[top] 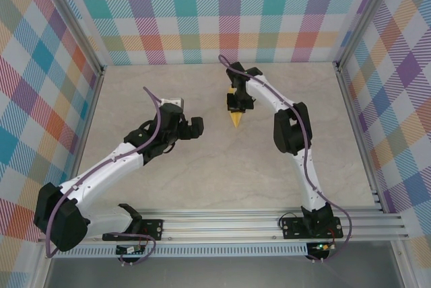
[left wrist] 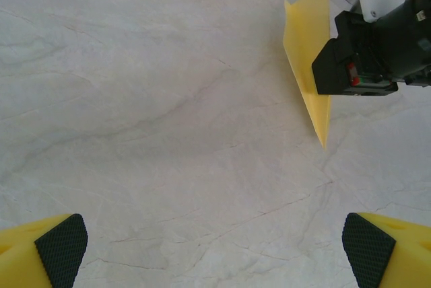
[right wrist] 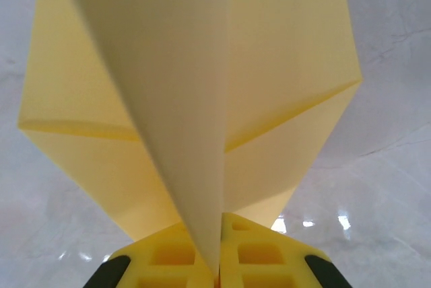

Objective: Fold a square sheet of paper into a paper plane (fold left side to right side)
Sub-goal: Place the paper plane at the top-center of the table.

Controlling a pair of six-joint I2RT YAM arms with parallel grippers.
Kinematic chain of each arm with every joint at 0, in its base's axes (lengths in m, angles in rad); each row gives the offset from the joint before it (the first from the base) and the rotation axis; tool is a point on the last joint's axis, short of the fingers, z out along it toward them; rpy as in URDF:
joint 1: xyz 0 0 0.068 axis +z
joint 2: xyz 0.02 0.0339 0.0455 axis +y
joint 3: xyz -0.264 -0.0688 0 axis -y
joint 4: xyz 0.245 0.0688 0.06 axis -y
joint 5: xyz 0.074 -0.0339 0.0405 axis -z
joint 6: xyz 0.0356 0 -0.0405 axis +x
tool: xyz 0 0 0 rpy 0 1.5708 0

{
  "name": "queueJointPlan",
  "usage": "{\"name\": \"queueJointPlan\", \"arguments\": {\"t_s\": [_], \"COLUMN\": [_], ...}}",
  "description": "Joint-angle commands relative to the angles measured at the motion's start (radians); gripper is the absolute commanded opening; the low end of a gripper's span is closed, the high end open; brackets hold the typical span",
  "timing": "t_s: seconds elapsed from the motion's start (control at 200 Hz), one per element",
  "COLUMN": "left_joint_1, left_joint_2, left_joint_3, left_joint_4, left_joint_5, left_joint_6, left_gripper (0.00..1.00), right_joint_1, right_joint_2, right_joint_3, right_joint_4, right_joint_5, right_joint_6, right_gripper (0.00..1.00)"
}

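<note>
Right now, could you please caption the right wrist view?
Right hand shut on the folded yellow paper plane, seen against the pale table.

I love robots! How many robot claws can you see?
2. The left gripper hangs open left of the table's middle; the right gripper, near the middle, is shut on the yellow paper plane. None seems hidden.

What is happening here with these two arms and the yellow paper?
The right jaws are shut on the paper plane, pinching the folded yellow sheet along its centre crease. The left jaws stand wide open over the table, off to the side and apart from the plane, holding nothing.
</note>
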Motion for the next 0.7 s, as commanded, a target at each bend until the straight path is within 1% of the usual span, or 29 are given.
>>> {"name": "queueJointPlan", "arguments": {"t_s": [0.0,0.14,0.485,0.655,0.695], "left_joint_1": [0.009,0.009,0.009,0.009,0.009], "left_joint_2": [0.001,0.001,0.015,0.019,0.021], "left_joint_3": [-0.009,-0.009,-0.008,-0.006,-0.004], "left_joint_4": [-0.022,-0.021,-0.022,-0.027,-0.027], "left_joint_5": [0.015,0.017,0.025,0.024,0.025], "left_joint_6": [0.025,0.026,0.024,0.025,0.025], "left_gripper": [1.00,1.00,1.00,1.00,1.00], "right_joint_1": [0.008,0.006,0.010,0.010,0.010], "right_joint_2": [0.031,0.053,0.073,0.052,0.041], "right_joint_3": [0.069,0.078,0.062,0.063,0.061], "right_joint_4": [-0.102,-0.123,-0.116,-0.122,-0.124], "right_joint_5": [0.022,0.038,0.005,0.008,0.008], "right_joint_6": [0.010,-0.003,-0.018,-0.025,-0.027], "right_gripper": [0.06,0.08,0.18,0.23,0.25]}}
